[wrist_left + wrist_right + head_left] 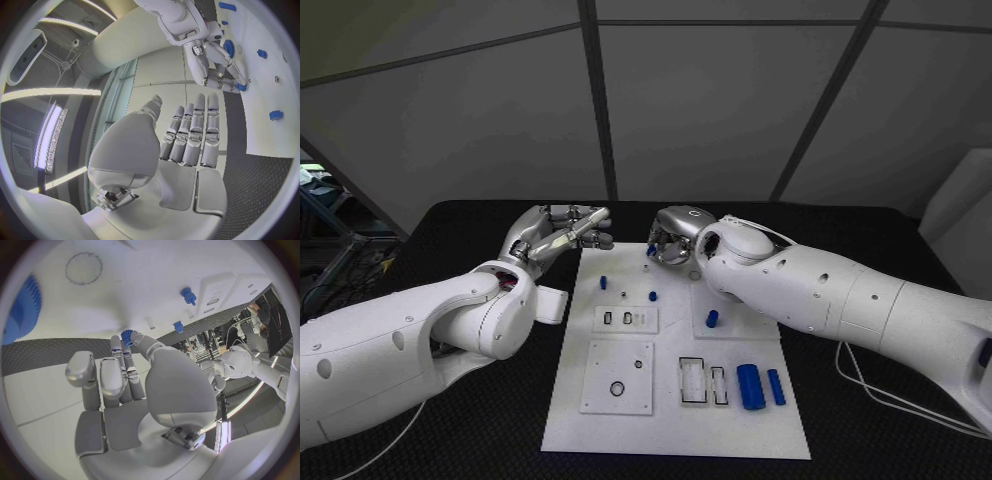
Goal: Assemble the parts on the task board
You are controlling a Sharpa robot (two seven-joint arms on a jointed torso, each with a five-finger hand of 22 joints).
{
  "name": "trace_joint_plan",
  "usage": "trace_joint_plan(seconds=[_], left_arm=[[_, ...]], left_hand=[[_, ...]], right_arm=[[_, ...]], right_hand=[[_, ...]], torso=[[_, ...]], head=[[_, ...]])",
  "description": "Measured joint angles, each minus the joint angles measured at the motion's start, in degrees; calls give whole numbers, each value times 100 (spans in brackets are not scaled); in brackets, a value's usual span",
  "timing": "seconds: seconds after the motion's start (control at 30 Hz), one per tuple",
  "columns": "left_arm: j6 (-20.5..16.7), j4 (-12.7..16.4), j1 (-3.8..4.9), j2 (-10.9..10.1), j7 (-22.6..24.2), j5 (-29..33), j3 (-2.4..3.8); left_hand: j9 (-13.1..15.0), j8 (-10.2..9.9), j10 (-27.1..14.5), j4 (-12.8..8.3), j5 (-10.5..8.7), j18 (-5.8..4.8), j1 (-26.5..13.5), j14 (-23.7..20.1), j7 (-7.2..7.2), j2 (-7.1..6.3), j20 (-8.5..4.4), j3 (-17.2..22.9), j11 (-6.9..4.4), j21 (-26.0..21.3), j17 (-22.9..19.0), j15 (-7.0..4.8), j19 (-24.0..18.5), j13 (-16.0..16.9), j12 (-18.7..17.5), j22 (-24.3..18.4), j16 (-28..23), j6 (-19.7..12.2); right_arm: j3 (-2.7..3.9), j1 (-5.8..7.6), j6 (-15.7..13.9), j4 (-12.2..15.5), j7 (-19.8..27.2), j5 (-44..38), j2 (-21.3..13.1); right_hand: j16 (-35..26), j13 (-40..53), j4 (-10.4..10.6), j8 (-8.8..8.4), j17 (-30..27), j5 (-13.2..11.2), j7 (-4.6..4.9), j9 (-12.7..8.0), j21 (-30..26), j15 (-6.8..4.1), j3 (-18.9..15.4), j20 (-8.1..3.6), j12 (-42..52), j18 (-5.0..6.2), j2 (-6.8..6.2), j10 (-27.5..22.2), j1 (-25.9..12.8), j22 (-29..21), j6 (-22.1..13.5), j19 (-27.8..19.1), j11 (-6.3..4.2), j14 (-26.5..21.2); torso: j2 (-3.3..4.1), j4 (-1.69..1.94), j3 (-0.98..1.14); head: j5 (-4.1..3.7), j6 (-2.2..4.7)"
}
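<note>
Head view: the right hand (678, 236) pinches a small blue part (651, 250) at its fingertips, over the board's (678, 430) far edge. The left hand (560, 232) hovers beside the board, fingers straight and apart, holding nothing.

Matt white task board (678, 420), glossy arms (848, 295)

bench (473, 420): black, carrying everything | task board (678, 425): white, lying flat mid-bench | cable (877, 395): pale, trailing at the right
</note>
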Motion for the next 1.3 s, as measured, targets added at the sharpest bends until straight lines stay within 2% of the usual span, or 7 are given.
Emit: trace_joint_plan(seconds=[0.3, 0.63, 0.83, 0.93, 1.03, 1.17, 1.3], left_arm=[[4, -11, 3, -3, -16, 1, 0], [11, -50, 2, -56, -32, 2, 0], [21, -91, 2, -64, -37, 2, 0], [26, -115, 1, -60, -38, 2, 0], [31, -143, -1, -49, -38, 2, -1], [39, -172, -5, -30, -39, 2, -1], [45, -194, -12, -12, -40, 2, -2]], left_hand=[[0, 0, 0, -13, 0, 0, 0, -21, 18, 0, 0, -13, 0, 0, 5, 21, 0, 0, -34, -1, -22, -18], [0, 1, -20, -16, 0, 0, 0, -20, 18, 0, 0, -16, 20, 0, 9, 21, 0, -5, -35, -1, -21, -18], [0, 2, -20, -16, 0, 0, 0, -21, 18, 0, 0, -16, 20, 0, 9, 21, 0, -5, -35, -2, -21, -18], [0, 2, -20, -16, 0, 0, 0, -21, 18, 0, 0, -16, 20, 0, 8, 21, 0, -4, -35, -2, -21, -18], [0, 2, -20, -16, 0, 0, 0, -21, 18, 0, 0, -16, 20, 0, 8, 21, 0, -4, -35, -2, -21, -18], [0, 2, -20, -16, 0, 0, 0, -21, 18, 0, 0, -16, 20, 0, 8, 21, 0, -4, -35, -2, -21, -18], [0, 2, -20, -16, 0, 0, 0, -21, 18, 0, 0, -16, 20, 0, 8, 21, 0, -4, -35, -2, -21, -18]], right_arm=[[1, 0, -74, 200, 15, 25, -142], [9, -1, -503, 1318, 16, 145, -1239], [145, -1, -607, 1905, -29, 600, -2014], [164, 0, -561, 2011, -89, 824, -2227], [173, 0, -439, 2064, -176, 1023, -2358], [179, -2, -203, 2032, -289, 1189, -2374], [183, -3, 66, 1924, -393, 1295, -2298]], right_hand=[[-109, -123, 99, -66, -317, 31, 64, -114, -171, 125, -524, 164, 35, 0, -256, -884, -119, -336, -1416, -248, 135, 0], [-122, -54, 128, 73, -386, 374, 121, -17, -154, 125, -784, 144, 422, 0, -136, -663, 45, -283, -1092, -267, 123, 0], [54, 343, 169, 190, -69, 533, 12, 39, 51, -33, -859, 10, 1161, 0, -212, 505, 139, 43, -679, -17, -114, -14], [451, 965, 245, 190, 656, 573, -79, 16, 259, -95, -1111, -89, 1869, -57, -352, 829, 66, 425, -733, 247, -205, -11], [857, 3174, 414, 190, 1381, 720, -99, -9, 413, -88, -1530, -88, 3949, -139, -405, 677, 198, 698, -939, 408, -186, -10], [1071, 4683, 778, 190, 1747, 763, 31, -22, 445, -29, -1956, -38, 5319, -138, -313, 410, 288, 799, -1177, 451, -98, -9], [1094, 4934, 1054, 219, 1765, 763, 91, -39, 445, 5, -2224, 13, 5482, -137, -323, 248, 426, 798, -1391, 401, -38, -19]], torso=[[2, 0, 1], [-10, -27, 21], [-34, -85, 49], [-42, -111, 67], [-45, -127, 78], [-43, -130, 81], [-37, -126, 79]], head=[[12, 27], [34, 57], [47, 74], [51, 75], [51, 85], [31, 86], [18, 92]])
